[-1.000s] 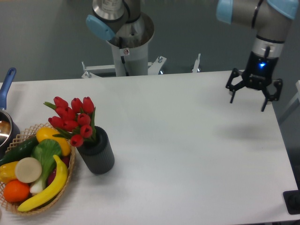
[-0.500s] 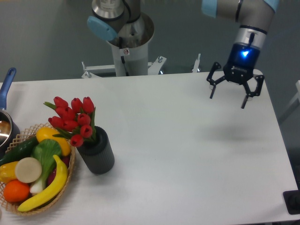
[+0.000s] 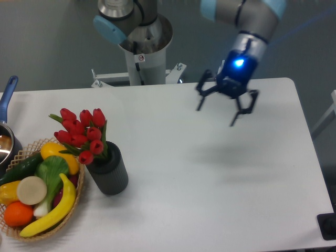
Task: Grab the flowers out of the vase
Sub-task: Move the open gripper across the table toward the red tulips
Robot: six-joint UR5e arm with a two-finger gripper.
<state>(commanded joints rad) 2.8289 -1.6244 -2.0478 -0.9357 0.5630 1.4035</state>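
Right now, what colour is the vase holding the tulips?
Dark grey-black, ribbed vase, seen in the fixed camera view.

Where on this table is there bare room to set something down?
Free: the white table right of the vase, below the open gripper. Crowded: the left edge, where the flowers, basket and pot cluster.

Grey arm (image 3: 247, 13), pale-blue caps, black claw (image 3: 224, 98) (blue light).

From my remote station I see a white table (image 3: 173, 210) with rounded corners, evenly lit, bearing a soft shadow right of centre. Behind it lies a dark grey-green floor (image 3: 47, 37). A metal mounting bracket (image 3: 157, 76) with bolts sits at the table's far edge. A dark object (image 3: 328, 226) protrudes at the lower right corner.
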